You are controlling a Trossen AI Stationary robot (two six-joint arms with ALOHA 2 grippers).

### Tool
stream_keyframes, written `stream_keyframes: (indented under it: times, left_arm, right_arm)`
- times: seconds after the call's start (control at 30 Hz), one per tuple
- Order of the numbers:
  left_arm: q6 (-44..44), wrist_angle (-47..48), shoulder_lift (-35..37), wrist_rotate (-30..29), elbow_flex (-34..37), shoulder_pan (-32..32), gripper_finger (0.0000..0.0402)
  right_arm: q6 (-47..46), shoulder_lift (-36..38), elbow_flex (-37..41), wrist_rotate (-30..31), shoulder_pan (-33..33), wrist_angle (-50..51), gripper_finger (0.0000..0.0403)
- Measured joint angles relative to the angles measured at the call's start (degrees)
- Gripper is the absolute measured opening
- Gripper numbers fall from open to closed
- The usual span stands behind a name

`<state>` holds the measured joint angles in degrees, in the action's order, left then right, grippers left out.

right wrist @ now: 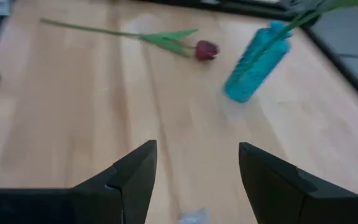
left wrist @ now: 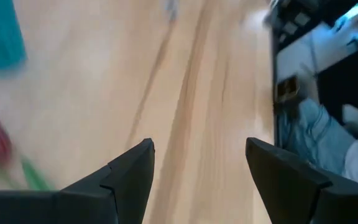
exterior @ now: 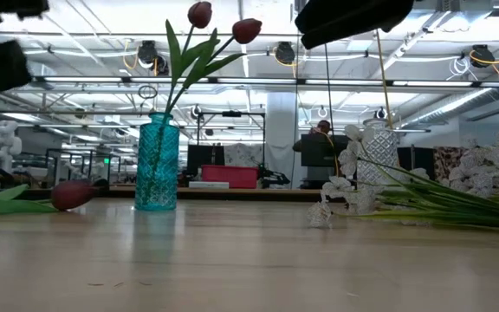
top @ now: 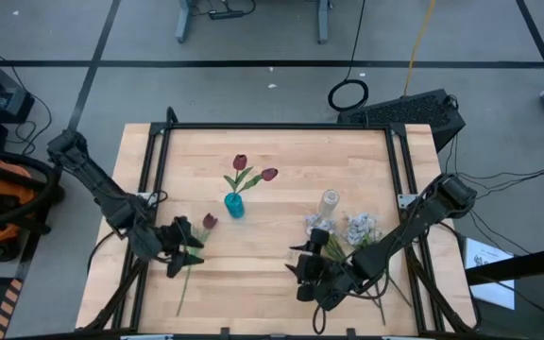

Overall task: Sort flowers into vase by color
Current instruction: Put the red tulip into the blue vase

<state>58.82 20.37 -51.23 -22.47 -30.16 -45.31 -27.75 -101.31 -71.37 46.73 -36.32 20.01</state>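
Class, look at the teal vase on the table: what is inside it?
Inside the teal vase stand two dark red tulips on green stems with leaves. The patterned glass blurs the stem ends, so whether they reach the bottom cannot be seen.

Two dark red tulips [top: 253,168] stand in the teal vase [top: 234,205] a little to the nine o'clock side of the worktop's middle, their green stems and leaves leaning toward one o'clock; the vase is upright, ribbed and see-through. A third red tulip [top: 209,221] lies flat on the worktop at about eight o'clock from the teal vase, head toward the vase and long stem trailing toward seven o'clock. The clear glass vase [top: 329,201] stands upright at three o'clock from the teal one. White blossom sprays [top: 360,227] lie on the worktop around its foot, at five o'clock from it, with their green stems running toward five o'clock.
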Motion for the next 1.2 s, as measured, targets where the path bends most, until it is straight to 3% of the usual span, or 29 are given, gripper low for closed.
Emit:
stream_keyframes:
  times: [0.2,0.5,0.8,1.2]
  left_arm:
    - [15.34,3.25,-6.29,9.1,-1.18,-0.14,0.0258]
    - [28.34,7.2,-13.28,13.42,-3.74,-0.62,0.0258]
    - [36.51,12.09,-19.54,16.98,-4.51,-0.62,0.0258]
    - [41.29,12.08,-27.43,16.89,-4.55,-0.62,0.0258]
  right_arm:
    - [0.49,-0.15,0.0,4.2,0.59,0.04,0.0217]
    - [0.26,-0.16,0.0,4.34,1.16,0.02,0.0217]
    - [0.03,-0.16,0.0,4.38,1.82,0.0,0.0217]
    - [-0.11,-0.17,0.0,4.27,4.13,-0.87,0.0217]
